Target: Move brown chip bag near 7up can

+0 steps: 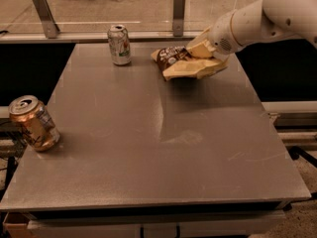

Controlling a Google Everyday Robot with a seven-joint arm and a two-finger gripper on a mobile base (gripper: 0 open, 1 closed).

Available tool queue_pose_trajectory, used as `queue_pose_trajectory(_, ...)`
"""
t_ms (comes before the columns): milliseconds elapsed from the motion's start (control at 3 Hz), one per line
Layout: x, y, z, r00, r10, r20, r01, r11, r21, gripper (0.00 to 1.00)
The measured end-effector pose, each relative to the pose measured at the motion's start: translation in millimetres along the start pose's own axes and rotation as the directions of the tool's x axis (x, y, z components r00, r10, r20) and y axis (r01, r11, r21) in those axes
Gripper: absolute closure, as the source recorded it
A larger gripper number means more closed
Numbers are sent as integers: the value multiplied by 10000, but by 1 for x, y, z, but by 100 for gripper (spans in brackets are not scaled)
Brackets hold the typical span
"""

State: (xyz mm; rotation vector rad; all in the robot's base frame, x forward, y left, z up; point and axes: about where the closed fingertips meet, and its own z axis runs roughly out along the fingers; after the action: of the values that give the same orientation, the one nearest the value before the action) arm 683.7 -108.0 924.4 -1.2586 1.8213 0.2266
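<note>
1. The gripper [202,53] is in the upper right of the frame, at the end of a white arm [257,19] that reaches in from the right edge.
2. Its jaws are clamped on the right end of the brown chip bag [174,57], which juts out to the left of the claw.
3. The bag sits over the far part of the grey table [173,148], right of centre. Its dark printed face is turned up and its cream edge is folded along the lower side. Whether its underside touches the tabletop cannot be told.
4. The 7up can [119,44] stands upright near the table's far edge, left of the bag. The two are near each other but apart, with bare tabletop between them.
5. A copper-gold can [33,123] stands upright at the left edge of the table, well apart from both the bag and the 7up can.
6. Beyond the table runs a low rail with two metal posts [43,14].
</note>
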Motion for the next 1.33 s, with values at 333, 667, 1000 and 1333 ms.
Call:
queue_pose_trajectory(333, -15, -5, 31, 9987, -232, 449, 241, 9995, -216, 100)
queue_pose_trajectory(667, -32, -5, 56, 9958, -412, 819, 452, 9978, -476, 100)
queue_pose_trajectory(1000, -50, -1, 75, 9918, -582, 1141, 673, 9947, -778, 83)
queue_pose_trajectory(1333, -64, 4, 90, 9885, -635, 1370, 790, 9907, -1109, 59)
